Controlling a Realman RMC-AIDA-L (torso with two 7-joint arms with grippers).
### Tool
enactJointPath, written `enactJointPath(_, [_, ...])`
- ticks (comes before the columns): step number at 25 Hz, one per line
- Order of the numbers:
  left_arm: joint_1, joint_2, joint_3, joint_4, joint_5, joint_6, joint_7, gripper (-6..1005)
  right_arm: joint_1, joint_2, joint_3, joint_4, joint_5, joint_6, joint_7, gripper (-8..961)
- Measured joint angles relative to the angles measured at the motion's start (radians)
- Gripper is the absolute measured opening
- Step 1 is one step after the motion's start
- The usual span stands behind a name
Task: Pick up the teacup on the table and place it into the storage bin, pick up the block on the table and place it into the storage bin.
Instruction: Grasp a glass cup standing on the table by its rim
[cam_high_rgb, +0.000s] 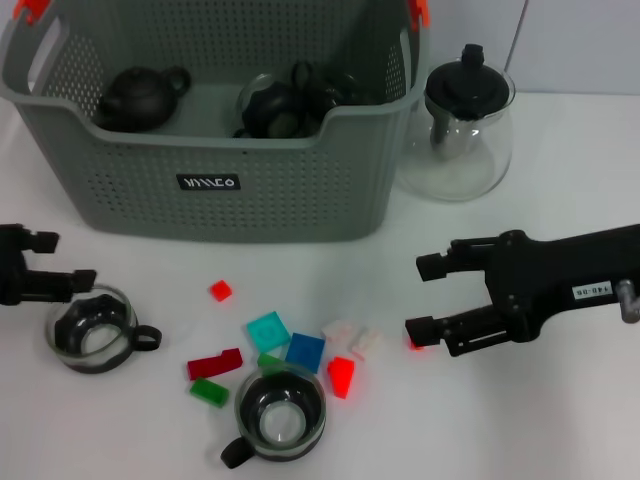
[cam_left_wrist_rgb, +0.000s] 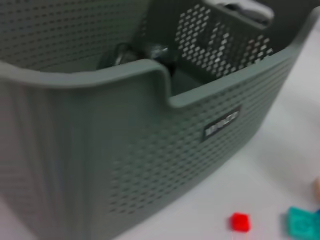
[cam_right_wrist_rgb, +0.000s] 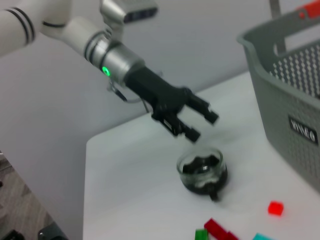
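Currently the left end effector (cam_high_rgb: 60, 262), fingers apart, hovers at the counter's (cam_high_rgb: 560, 420) 9 o'clock edge; the nearest glass teacup (cam_high_rgb: 92, 329) sits just beside it toward 5 o'clock. Right end effector (cam_high_rgb: 424, 298), also spread, faces 9 o'clock toward the scattered blocks; red block (cam_high_rgb: 341, 376) lies near. Storage bin (cam_high_rgb: 240, 190) stands at 12 o'clock. Left arm is nearer this teacup.

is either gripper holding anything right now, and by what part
Nothing is held. The left gripper is open just above the teacup; the right gripper is open beside the blocks, empty.
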Motion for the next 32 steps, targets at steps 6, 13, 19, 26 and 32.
enactJointPath(6, [-0.052, -0.01, 0.023, 0.028, 0.158, -0.058, -0.027, 828, -0.002, -0.001, 0.038, 0.015, -0.044, -0.02, 0.013, 941])
enactJointPath(13, [-0.087, -0.048, 0.106, 0.023, 0.287, -0.144, -0.07, 820, 0.002, -0.006, 0.073, 0.017, -0.076, -0.036, 0.025, 940])
enactJointPath(19, [-0.085, -0.053, 0.195, 0.013, 0.314, -0.174, -0.125, 798, 0.006, -0.012, 0.084, 0.018, -0.076, -0.039, 0.026, 940])
enactJointPath(26, [-0.087, -0.057, 0.208, 0.008, 0.318, -0.168, -0.15, 774, 0.006, -0.014, 0.085, 0.019, -0.076, -0.038, 0.026, 939])
enactJointPath(32, [-0.081, -0.074, 0.234, 0.012, 0.319, -0.166, -0.153, 651, 0.008, -0.014, 0.094, 0.015, -0.076, -0.039, 0.026, 940])
